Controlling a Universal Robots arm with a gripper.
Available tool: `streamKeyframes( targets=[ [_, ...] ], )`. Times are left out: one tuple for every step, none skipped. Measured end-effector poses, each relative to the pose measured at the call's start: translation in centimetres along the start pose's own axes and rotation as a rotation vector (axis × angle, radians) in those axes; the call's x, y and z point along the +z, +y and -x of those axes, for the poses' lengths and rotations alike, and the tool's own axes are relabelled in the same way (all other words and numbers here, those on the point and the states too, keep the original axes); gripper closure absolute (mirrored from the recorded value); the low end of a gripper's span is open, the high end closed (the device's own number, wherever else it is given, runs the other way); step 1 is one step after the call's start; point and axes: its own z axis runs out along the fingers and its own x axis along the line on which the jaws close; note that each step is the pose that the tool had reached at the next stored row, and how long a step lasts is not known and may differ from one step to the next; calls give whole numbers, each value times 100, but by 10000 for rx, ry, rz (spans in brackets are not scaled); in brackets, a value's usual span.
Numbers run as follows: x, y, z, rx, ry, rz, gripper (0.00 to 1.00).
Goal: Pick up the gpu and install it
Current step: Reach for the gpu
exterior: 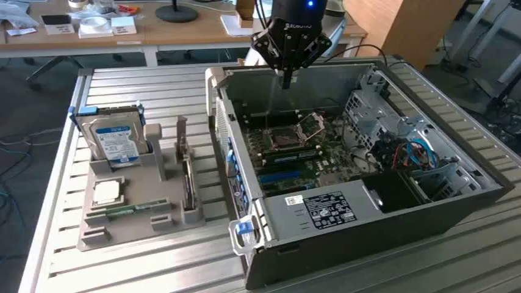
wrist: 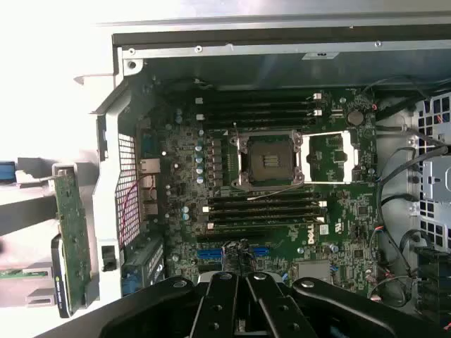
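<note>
While the claw hangs pinched shut and empty over the open computer case, the gpu stands on edge in the gray holder on the surface, beside the case.

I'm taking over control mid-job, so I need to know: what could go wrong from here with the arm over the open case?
1. The fingers are shut and empty above the case, while the gpu stands in the gray holder outside it. Crossing over low could clip the case wall.
2. The open CPU socket lies exposed beneath, so any descent here risks striking it.
</note>
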Motion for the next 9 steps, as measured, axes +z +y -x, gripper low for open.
streamKeyframes(
  targets=[
    [0, 0, 0, -1, 0, 0, 89],
    [0, 0, 0, -1, 0, 0, 89],
    [0, 0, 0, 0, 0, 1, 89],
    [0, 0, 0, 0, -1, 0, 89],
    [0, 0, 0, 0, 0, 1, 89],
    [1, 0, -1, -1, -1, 1, 89],
    [1, 0, -4, 0, -1, 1, 89],
    [1, 0, -8, 1, -1, 1, 89],
    [0, -1, -13, 1, -1, 1, 89]
  ],
)
